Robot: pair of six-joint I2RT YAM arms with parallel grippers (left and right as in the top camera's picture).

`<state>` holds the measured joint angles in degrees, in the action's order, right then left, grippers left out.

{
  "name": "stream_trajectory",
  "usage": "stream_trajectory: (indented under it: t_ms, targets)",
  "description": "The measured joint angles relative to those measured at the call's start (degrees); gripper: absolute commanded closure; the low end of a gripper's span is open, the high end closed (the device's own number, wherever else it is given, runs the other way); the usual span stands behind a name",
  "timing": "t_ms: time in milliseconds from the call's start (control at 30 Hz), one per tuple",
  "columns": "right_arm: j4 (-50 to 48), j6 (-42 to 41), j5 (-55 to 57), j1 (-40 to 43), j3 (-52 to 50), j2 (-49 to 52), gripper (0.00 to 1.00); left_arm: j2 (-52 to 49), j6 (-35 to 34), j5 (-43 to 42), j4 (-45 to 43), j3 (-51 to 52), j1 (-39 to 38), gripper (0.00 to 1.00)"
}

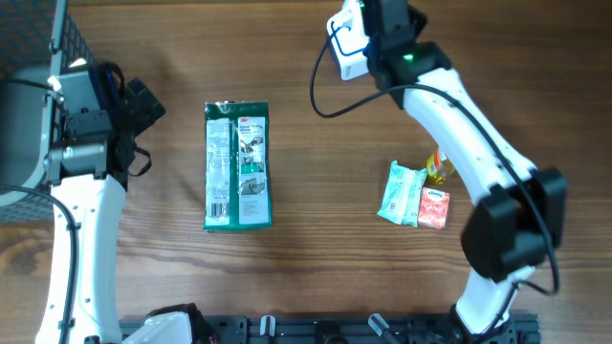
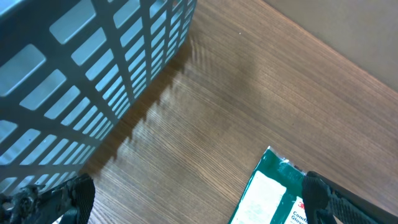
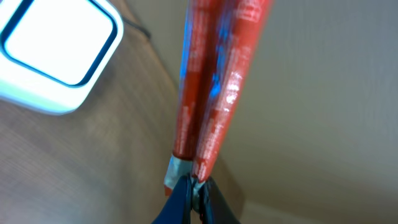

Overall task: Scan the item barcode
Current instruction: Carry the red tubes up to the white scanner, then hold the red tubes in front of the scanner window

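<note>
1. Nearest the robot's side, right of the table: a pale green pack [image 1: 401, 192] is noted with a red-and-white pack [image 1: 434, 206] touching it. A yellow item [image 1: 437, 168] is partly hidden under the right arm. None of these is held.
2. Mid-table: a long green packet [image 1: 237, 164] is seen lying flat, untouched.
3. Left gripper [image 2: 196, 186]: the jaws are spread wide with nothing between them. It is held over bare wood, between the green packet and a grey slatted basket [image 2: 93, 68].
4. Far edge: the right gripper [image 3: 193, 190] is clamped tight on the end seam of a red sachet [image 3: 211, 81]. The sachet juts out from the fingertips and is seen edge-on.
5. Farthest: a white scanner [image 3: 56, 50] with a cable is found just beside the sachet. Whether the two touch cannot be told.
6. Progress, as judged: the pick-up and carry are taken as done, and the sachet is being presented at the scanner. Whether the barcode faces the window cannot be told, and no sign of a read is shown. A confirmed scan and the setting-down of the sachet are judged to remain.
</note>
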<state>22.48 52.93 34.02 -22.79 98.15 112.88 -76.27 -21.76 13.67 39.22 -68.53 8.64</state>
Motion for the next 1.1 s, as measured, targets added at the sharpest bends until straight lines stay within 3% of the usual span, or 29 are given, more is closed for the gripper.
stream_trajectory:
  t_ms: [267,600,1100]
  targets:
    - [-13.99,12.09,6.67,0.02,0.00,10.71,0.96,0.00,0.00,0.00,-0.04,0.00,0.00,0.00]
    - [-13.46,15.52,9.68,0.24,0.00,18.67,0.96,0.00,0.00,0.00,-0.02,0.00,0.00,0.00]
    - [-10.56,16.15,11.72,0.24,0.00,19.06,0.96,0.00,0.00,0.00,-0.02,0.00,0.00,0.00]
